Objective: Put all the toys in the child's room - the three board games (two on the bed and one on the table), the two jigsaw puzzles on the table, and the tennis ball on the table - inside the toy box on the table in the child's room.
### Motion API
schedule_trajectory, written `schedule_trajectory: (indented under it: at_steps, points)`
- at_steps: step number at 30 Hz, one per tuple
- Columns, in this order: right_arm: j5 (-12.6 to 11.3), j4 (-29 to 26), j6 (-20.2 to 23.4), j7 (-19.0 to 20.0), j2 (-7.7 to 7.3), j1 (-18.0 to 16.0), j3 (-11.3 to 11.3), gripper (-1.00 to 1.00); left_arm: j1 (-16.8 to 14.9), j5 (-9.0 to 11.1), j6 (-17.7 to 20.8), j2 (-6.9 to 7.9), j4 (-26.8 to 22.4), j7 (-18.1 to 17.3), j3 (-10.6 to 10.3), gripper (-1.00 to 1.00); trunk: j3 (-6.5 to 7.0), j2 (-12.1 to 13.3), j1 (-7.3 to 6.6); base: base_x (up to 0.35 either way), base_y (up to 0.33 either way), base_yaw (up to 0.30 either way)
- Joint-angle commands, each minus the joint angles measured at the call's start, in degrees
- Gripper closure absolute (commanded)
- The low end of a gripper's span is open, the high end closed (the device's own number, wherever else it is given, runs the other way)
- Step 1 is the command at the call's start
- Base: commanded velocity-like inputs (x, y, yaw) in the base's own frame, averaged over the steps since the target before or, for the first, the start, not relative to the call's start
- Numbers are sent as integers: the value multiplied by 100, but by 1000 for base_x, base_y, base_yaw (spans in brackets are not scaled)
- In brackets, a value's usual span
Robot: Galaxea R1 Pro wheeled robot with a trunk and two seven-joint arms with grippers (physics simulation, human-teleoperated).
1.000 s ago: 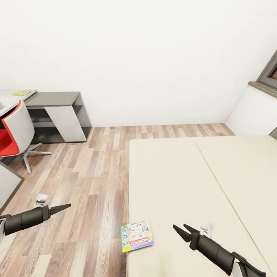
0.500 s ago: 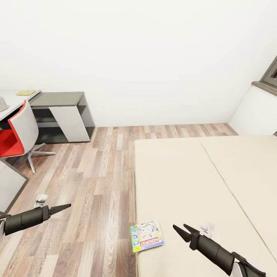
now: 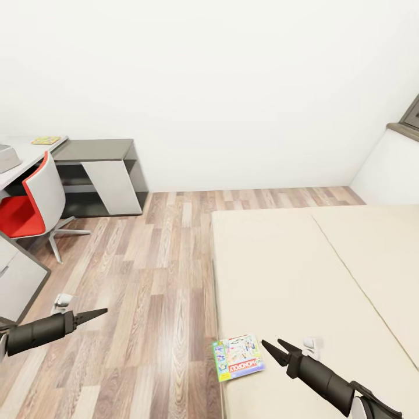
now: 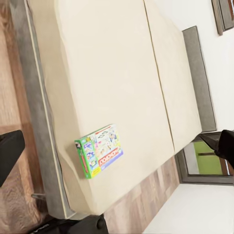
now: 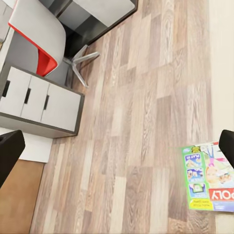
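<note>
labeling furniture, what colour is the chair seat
Red, with a light grey shell behind it: the chair shows best in the head view.

On the board game (image 3: 238,357) at the bed's (image 3: 314,273) near corner: "MONOPOLY" in white on a red strip, upside down from the head view. From the right wrist, just "POLY" at the picture's edge. Other small print on the box too tiny to read.

You have a Monopoly board game (image 3: 238,357) lying flat, face up, on the near left corner of the bed (image 3: 302,262), its left edge at the mattress edge. Far left, a small yellow flat jigsaw puzzle (image 3: 46,140) lies on the table (image 3: 29,154).
</note>
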Motion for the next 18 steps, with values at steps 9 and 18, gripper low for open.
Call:
schedule_trajectory:
  at_steps: [9,18]
  points:
    - [-21,-4,44,27,6,-4,-13,-100,-4,13,58,2,2,-13,0,-100,-9,-10,3,0,197,0]
    - [-21,-4,44,30,10,-4,-7,-100,-4,13,58,2,2,-13,0,-100,-9,-10,3,0,197,0]
